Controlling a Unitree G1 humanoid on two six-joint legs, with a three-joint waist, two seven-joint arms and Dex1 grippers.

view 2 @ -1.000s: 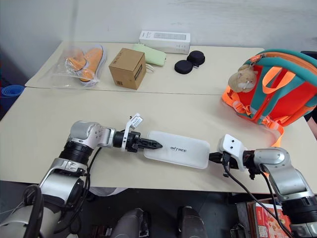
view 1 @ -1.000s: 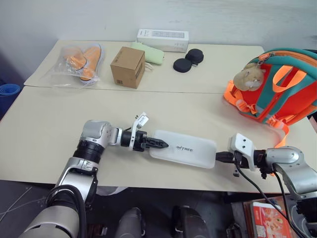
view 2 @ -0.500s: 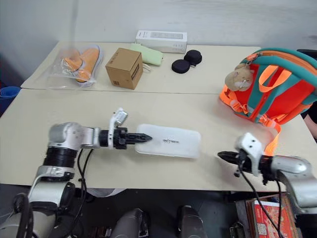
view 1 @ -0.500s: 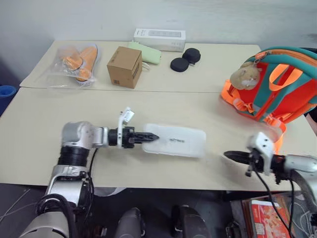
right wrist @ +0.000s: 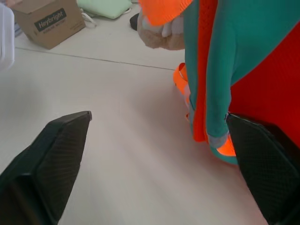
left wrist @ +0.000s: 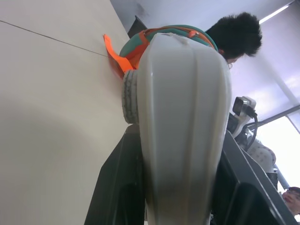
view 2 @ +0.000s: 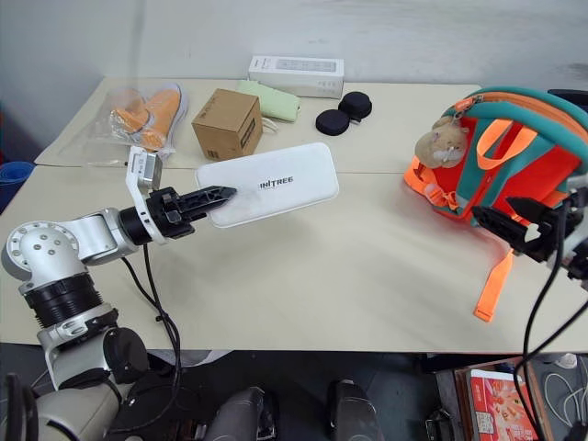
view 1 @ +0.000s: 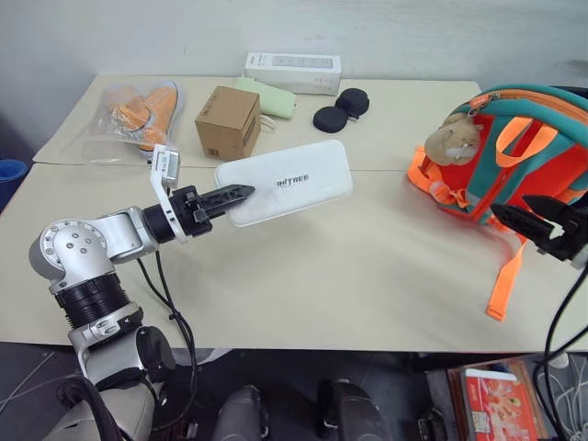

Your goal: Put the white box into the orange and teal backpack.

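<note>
I hold the white box [view 1: 285, 182], stiff and smooth, by its short end in the left gripper [view 1: 231, 195], so it may slip, while the right gripper [view 2: 503, 223] stands wide open beside the orange and teal backpack [view 2: 514, 152].

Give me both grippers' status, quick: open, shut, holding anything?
Left gripper: shut on one end of the white box, holding it clear of the table.
Right gripper: open, holding nothing, beside the orange and teal backpack.

At the table's [view 1: 303, 266] far side lie bagged orange shoes [view 1: 147, 108], a brown cardboard box [view 1: 227, 122], a green pouch [view 1: 268, 98], a long white carton [view 1: 292, 73] and two black discs [view 1: 342, 107].
</note>
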